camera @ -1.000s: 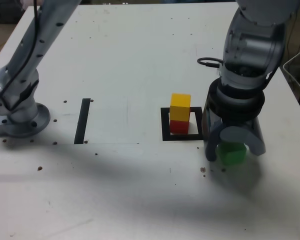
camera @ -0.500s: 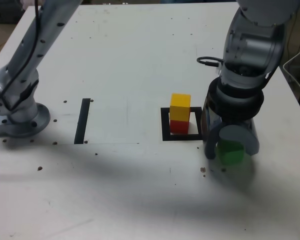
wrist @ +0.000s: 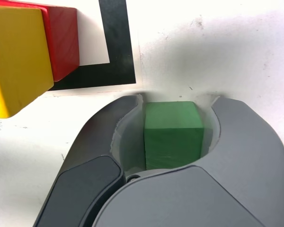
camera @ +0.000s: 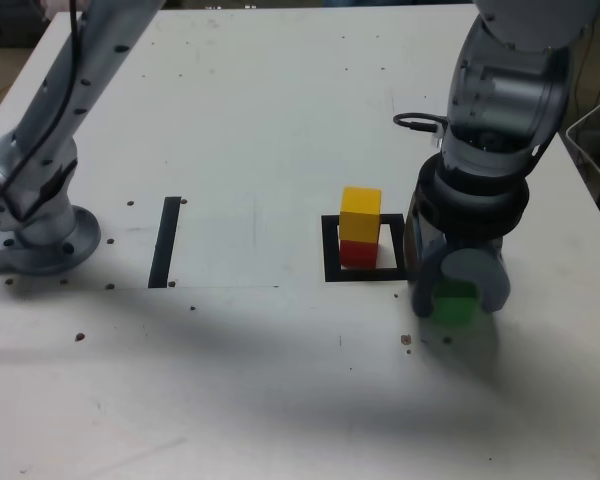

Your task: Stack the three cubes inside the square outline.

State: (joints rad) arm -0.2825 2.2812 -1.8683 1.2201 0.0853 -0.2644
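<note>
The pincer [wrist: 177, 100] is closed to the green cube's width, its fingers flanking the green cube [wrist: 173, 135]; a firm grip I cannot confirm. In the exterior view, bare tabletop [camera: 340, 400] spreads from six to nine o'clock of it; at ten lies the square outline [camera: 332, 262], the yellow cube [camera: 360, 213] atop the red cube [camera: 358, 254] inside.

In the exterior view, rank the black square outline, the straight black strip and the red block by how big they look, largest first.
1. Black square outline
2. Straight black strip
3. Red block, partly hidden by the yellow one
</note>
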